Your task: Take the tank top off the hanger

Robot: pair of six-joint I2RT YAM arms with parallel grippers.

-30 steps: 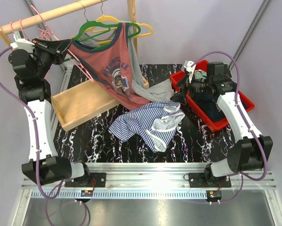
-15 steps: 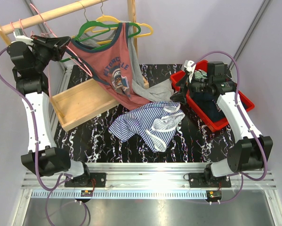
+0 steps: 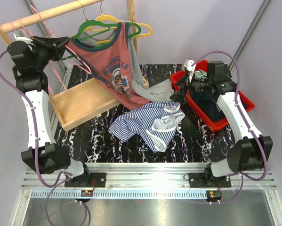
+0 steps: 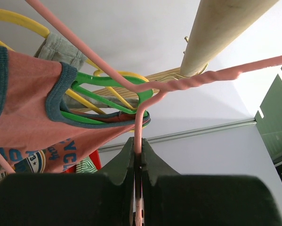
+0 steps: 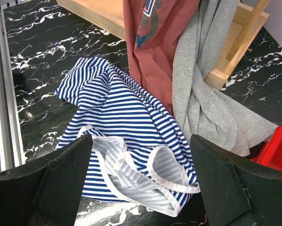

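While my left gripper (image 4: pixel 137 143) stays clenched on the thin shank of the pink hanger (image 4: pixel 178 84), that arm has shifted a touch since a second ago. In the overhead view the gripper (image 3: pixel 60 43) still sits close to the wooden rod (image 3: pixel 51 14). The pink wire has swung with it, away from the shirt's side and back toward my arm.

From the left wrist, the twisted neck of the pink hanger runs up past the rod (image 4: pixel 225 33), and my two dark fingers (image 4: pixel 122 162) press flat against it, no gap showing.

The red tank top (image 3: pixel 110 66) has not come off. It hangs on the green hanger (image 3: pixel 91 29) at the rod, one shoulder strap looped over the green arm (image 4: pixel 108 89), its hem draping down to the table (image 3: pixel 98 141). Behind it a yellow hanger (image 4: pixel 13 19) carries a grey garment (image 3: pixel 152 87), which trails onto the table too.

My right gripper (image 3: pixel 178 92) has not budged. It hovers spread wide and holding nothing, just beside the red bin (image 3: pixel 216 126) of clothes. Through that wrist camera, between its fingers (image 5: pixel 65 174), lies the blue-and-white striped tank top (image 5: pixel 122 122), crumpled on the black marble surface, touching the red and grey hems.
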